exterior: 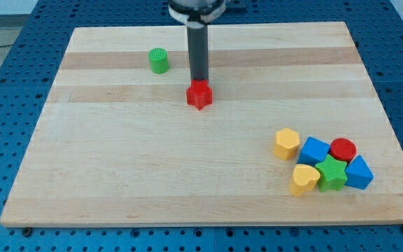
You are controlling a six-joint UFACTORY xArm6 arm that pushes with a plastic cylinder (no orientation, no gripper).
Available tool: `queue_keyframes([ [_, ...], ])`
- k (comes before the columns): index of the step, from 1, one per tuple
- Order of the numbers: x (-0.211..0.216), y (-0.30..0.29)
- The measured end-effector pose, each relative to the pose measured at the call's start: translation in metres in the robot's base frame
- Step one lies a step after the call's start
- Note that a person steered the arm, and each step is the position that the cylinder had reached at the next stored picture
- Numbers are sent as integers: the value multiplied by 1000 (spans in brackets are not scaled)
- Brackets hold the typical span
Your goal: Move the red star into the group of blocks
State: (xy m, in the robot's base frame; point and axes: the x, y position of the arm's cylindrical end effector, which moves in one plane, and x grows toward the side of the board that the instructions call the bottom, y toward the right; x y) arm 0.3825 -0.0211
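The red star [199,96] lies on the wooden board [117,175], above the middle. My tip [199,81] stands right at the star's top edge, touching or nearly touching it. The group of blocks sits at the view's lower right: a yellow hexagon [286,143], a blue block [314,150], a red cylinder [343,150], a green star [331,173], a yellow heart [303,179] and a blue triangle-like block [359,173]. The red star is far to the upper left of this group.
A green cylinder [159,61] stands alone at the view's upper left, left of my rod. The board lies on a blue perforated table [5,84].
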Motion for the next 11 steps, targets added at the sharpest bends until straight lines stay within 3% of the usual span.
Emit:
queue_keyframes([
  [2,91,-2],
  [5,147,-55],
  [8,152,11],
  [9,139,-10],
  [11,133,22],
])
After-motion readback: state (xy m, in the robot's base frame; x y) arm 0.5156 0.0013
